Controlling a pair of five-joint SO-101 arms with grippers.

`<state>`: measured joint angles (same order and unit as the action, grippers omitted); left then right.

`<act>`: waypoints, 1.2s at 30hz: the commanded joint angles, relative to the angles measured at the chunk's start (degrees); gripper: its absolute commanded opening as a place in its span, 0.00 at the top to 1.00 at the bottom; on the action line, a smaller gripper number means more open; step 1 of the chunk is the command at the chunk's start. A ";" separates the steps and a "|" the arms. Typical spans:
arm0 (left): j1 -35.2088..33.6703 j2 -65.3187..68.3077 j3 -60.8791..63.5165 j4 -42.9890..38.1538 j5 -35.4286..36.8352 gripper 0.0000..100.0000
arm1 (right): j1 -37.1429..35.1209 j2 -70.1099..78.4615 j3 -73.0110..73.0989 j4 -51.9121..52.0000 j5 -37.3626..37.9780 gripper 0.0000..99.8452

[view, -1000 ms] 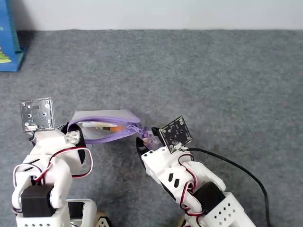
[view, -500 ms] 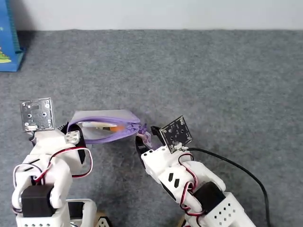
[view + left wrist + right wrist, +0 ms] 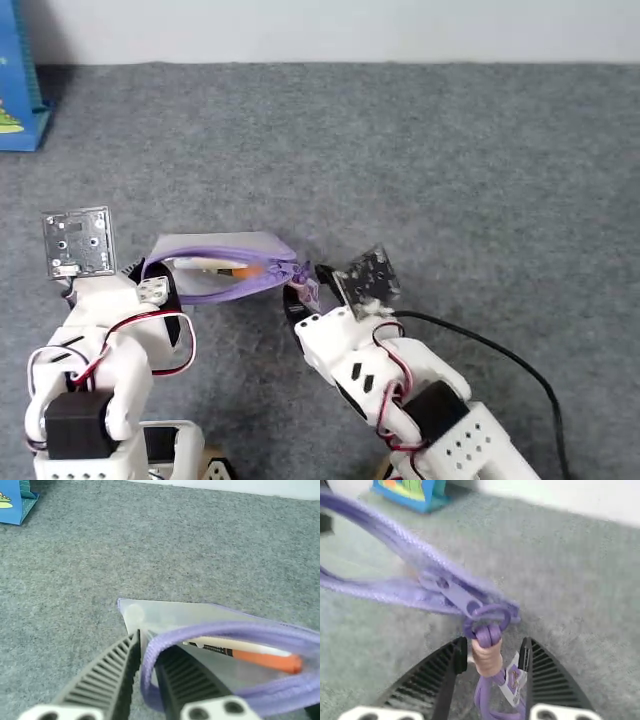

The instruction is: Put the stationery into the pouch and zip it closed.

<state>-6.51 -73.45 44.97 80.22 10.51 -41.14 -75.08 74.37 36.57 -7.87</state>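
Right pincer (image 3: 492, 642) nearer pouch (image 3: 215, 248), ajar around pull (image 3: 487, 659)

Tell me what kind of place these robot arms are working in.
Probably an indoor tabletop robot workspace: a grey carpet-like mat covers the surface, a plain white wall runs behind it, and a blue box stands at one far corner.

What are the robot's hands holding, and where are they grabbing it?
The left gripper pinches the pouch at its end edge. The right gripper straddles the zipper pull, not yet clamped on it.
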 commanded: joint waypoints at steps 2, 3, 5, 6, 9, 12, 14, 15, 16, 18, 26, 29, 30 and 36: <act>-0.26 -0.70 -0.48 -1.85 -0.70 0.99 | -0.04 3.82 -1.14 -4.18 -0.35 0.83; -0.26 -0.70 -0.48 -1.85 -0.70 0.99 | -0.04 4.09 -1.14 -4.79 -0.35 0.83; -0.26 -0.70 -0.40 -1.76 -0.70 0.99 | -0.13 4.18 -1.14 -5.41 -0.18 0.86; -0.26 -0.70 -0.40 -1.76 -0.70 0.99 | -0.13 4.18 -1.14 -5.41 -0.09 0.89; -0.26 -0.70 -0.40 -1.76 -0.79 0.99 | -0.04 4.18 -1.14 -5.41 0.00 0.96; -0.26 -0.70 -0.40 -1.76 -0.79 0.99 | -0.04 4.09 -1.14 -5.05 0.09 0.98; -0.26 -0.70 -0.40 -1.76 -0.79 0.99 | -0.04 4.09 -1.14 -4.88 0.09 0.99; -0.26 -0.70 -0.40 -1.76 -0.79 0.99 | -0.04 4.09 -1.14 -4.79 0.18 0.99; -0.26 -0.70 -0.40 -1.76 -0.79 0.99 | -0.04 3.82 -1.05 -4.70 0.18 0.99; -0.26 -0.70 -0.40 -1.85 -0.88 0.99 | -0.13 2.07 -0.97 -3.12 1.93 0.99; 0.53 -0.35 1.27 -11.16 -3.43 0.99 | -0.75 -14.99 -1.05 13.05 4.84 0.99; 4.57 -0.35 1.80 -13.80 -4.04 0.95 | -3.30 -21.23 -1.05 19.03 6.24 0.99; 6.59 -0.26 1.80 -14.07 -3.96 0.92 | -4.88 -23.08 -1.05 20.62 6.24 0.99; 17.05 -0.26 1.71 -15.03 -3.78 0.84 | -10.42 -27.65 -3.60 25.71 7.03 0.99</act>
<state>6.33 -73.45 47.78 67.65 7.08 -49.14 -101.80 74.37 60.48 -2.07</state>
